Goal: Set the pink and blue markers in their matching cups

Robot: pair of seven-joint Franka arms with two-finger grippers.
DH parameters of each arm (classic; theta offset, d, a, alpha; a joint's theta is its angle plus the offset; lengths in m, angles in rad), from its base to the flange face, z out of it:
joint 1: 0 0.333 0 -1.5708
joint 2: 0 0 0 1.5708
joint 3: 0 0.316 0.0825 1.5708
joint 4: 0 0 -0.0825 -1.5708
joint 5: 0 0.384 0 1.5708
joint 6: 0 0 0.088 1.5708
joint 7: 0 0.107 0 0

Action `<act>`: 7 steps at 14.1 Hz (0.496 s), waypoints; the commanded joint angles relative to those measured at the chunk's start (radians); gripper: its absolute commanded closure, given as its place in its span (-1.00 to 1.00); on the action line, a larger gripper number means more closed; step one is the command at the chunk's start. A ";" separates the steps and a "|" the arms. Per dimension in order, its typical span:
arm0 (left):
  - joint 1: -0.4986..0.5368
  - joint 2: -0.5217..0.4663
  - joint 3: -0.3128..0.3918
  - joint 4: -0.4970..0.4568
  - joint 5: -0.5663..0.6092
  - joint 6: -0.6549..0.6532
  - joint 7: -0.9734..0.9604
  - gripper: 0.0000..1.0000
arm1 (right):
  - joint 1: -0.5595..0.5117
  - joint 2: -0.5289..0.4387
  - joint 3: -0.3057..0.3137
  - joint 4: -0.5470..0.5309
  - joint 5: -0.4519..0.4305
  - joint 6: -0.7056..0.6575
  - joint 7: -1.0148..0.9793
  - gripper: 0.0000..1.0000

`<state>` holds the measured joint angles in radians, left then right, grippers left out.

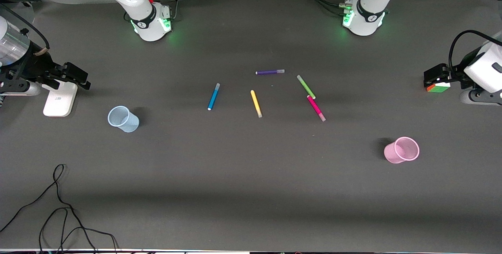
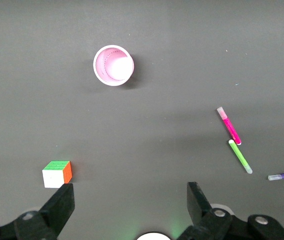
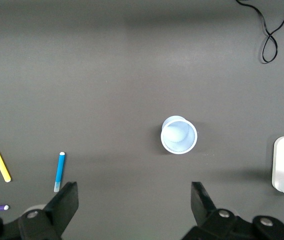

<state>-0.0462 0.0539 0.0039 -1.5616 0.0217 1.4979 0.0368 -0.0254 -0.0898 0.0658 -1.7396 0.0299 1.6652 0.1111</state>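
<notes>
Pink marker [image 1: 316, 108] and blue marker [image 1: 213, 96] lie flat mid-table, cups upright near either end; my left gripper [image 2: 129, 202] and right gripper [image 3: 134, 202] hover spread wide, empty.

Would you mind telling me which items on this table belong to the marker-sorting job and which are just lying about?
For the job:
pink marker
blue marker
pink cup
blue cup

Lying about:
purple pen
yellow pen
green pen
colour cube
white stand
black cable
</notes>
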 commanded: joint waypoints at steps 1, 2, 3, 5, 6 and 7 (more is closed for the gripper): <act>-0.007 -0.016 0.010 -0.011 -0.011 -0.010 0.000 -0.99 | 0.007 -0.002 0.002 -0.001 -0.008 -0.015 0.033 -1.00; -0.007 -0.016 0.010 -0.011 -0.011 -0.010 0.000 -0.99 | 0.007 -0.001 0.000 0.000 -0.008 -0.015 0.032 -1.00; -0.007 -0.016 0.010 -0.011 -0.011 -0.010 0.000 -0.99 | 0.007 -0.002 0.002 -0.001 -0.008 -0.015 0.032 -1.00; -0.007 -0.016 0.010 -0.011 -0.011 -0.010 0.000 -0.99 | 0.007 -0.001 0.002 -0.008 0.008 -0.015 0.033 -1.00; -0.007 -0.016 0.010 -0.011 -0.011 -0.010 0.000 -0.99 | 0.007 0.002 0.005 -0.026 0.049 -0.016 0.042 -1.00; -0.007 -0.014 0.010 -0.011 -0.011 -0.010 -0.001 -0.99 | 0.007 0.008 0.006 -0.055 0.102 -0.021 0.070 -1.00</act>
<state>-0.0462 0.0539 0.0043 -1.5618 0.0192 1.4979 0.0368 -0.0245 -0.0857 0.0675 -1.7532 0.0683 1.6524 0.1280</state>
